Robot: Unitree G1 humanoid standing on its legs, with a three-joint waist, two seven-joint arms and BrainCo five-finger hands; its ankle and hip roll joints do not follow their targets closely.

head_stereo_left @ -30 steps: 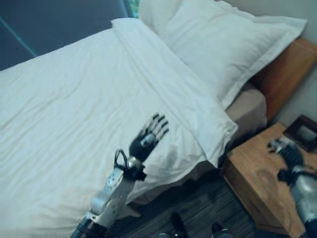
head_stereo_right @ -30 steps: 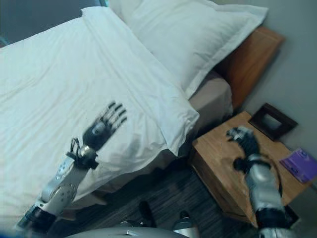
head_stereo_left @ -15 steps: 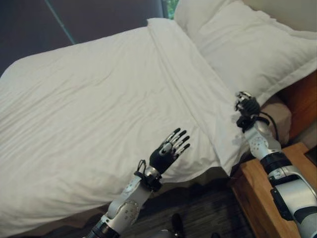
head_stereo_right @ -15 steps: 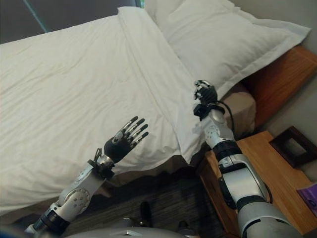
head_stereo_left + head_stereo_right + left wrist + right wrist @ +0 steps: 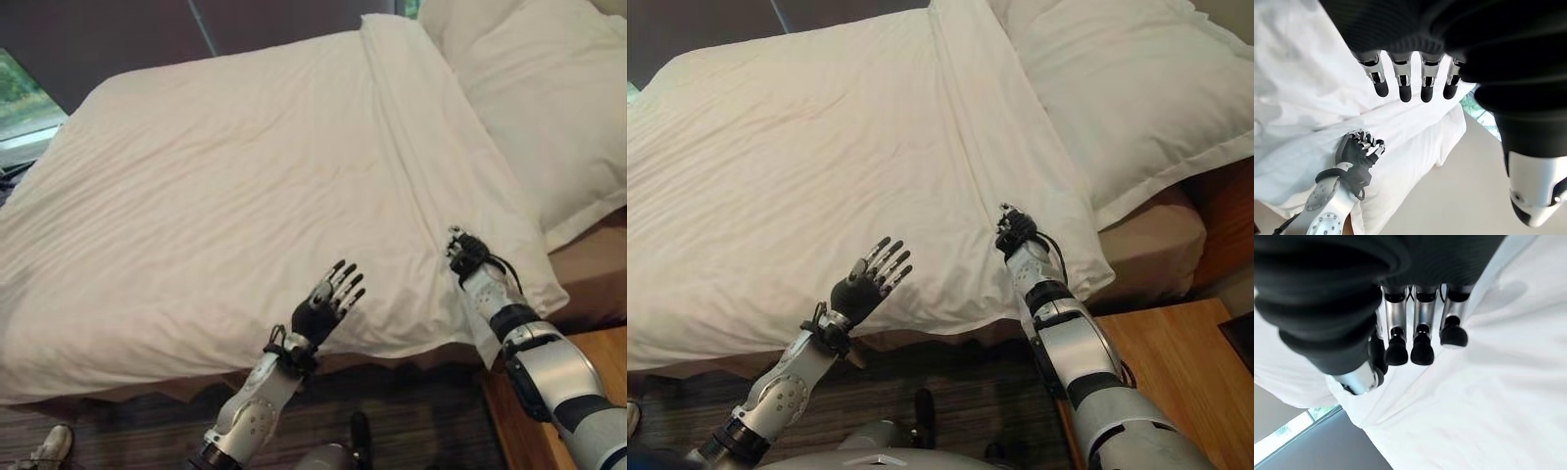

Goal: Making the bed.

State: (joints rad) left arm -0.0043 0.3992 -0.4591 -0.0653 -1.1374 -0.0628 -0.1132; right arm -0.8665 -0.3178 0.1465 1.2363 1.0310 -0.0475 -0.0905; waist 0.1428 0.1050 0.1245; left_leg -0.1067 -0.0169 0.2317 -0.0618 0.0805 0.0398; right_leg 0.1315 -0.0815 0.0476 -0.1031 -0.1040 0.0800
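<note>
A white duvet (image 5: 245, 186) covers the bed and lies fairly smooth, with a folded band (image 5: 994, 127) running along its pillow end. My left hand (image 5: 328, 299) is open, fingers straight, and hovers over the duvet's near edge, holding nothing. My right hand (image 5: 1014, 230) sits on the folded band near the duvet's near corner. Its fingers (image 5: 1410, 350) are curled with the tips against the cloth, and no cloth shows pinched between them and the thumb. The left wrist view also shows that right hand (image 5: 1359, 147) on the duvet.
White pillows (image 5: 1136, 88) lie at the head of the bed over a beige sheet (image 5: 1151, 245). A wooden headboard (image 5: 1225, 215) and a wooden nightstand (image 5: 1156, 362) stand to the right. Dark floor runs along the bed's near side, where a person's shoe (image 5: 44, 446) shows.
The camera has swung left along the bed. My right hand moved across from over the nightstand onto the duvet's folded band. The left hand stays open at the near edge.
</note>
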